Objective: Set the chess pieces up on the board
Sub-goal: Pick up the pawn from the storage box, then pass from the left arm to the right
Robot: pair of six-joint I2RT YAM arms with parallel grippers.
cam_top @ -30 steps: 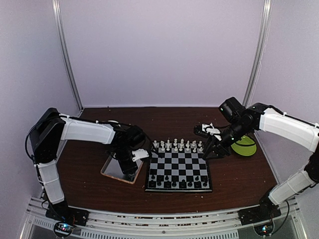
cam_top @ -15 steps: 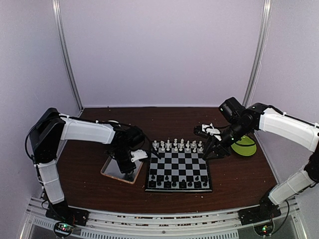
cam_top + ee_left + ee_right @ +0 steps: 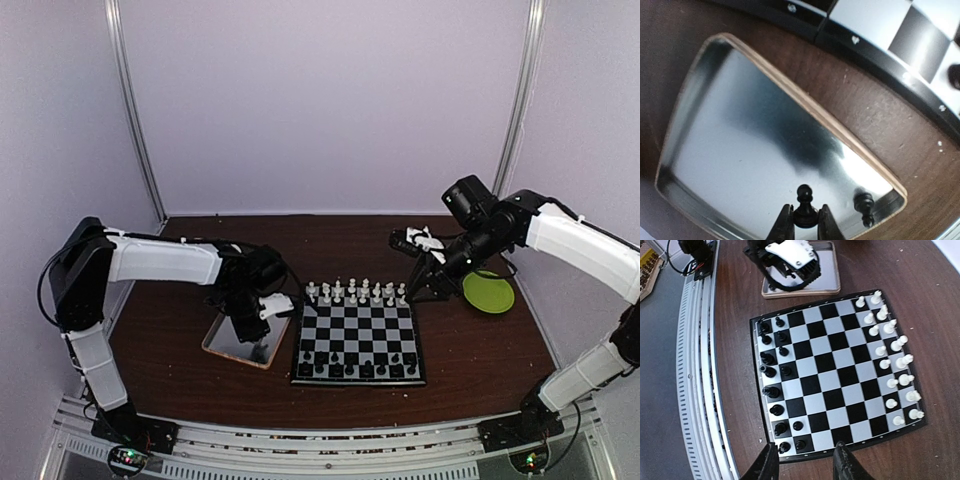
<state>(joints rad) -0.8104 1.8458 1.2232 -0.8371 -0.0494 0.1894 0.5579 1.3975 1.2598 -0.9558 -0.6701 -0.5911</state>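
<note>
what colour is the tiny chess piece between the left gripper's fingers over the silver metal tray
Black: the tiny chess piece shows best in the left wrist view.

**Board at centre, tray to its left**

The board point(image 3: 358, 338) lies in the middle of the table point(image 3: 480, 365); chess pieces point(image 3: 356, 292) fill its two far rows, and others point(image 3: 356, 366) stand along its two near rows; the tray point(image 3: 225, 350) lies just beside the board's left edge; a plate point(image 3: 488, 292) lies apart, right of the board's far corner; in the tray, a pawn point(image 3: 804, 207) stands between the left gripper's point(image 3: 803, 225) fingers point(image 3: 785, 225); another piece point(image 3: 864, 204) lies on its side near it.
</note>
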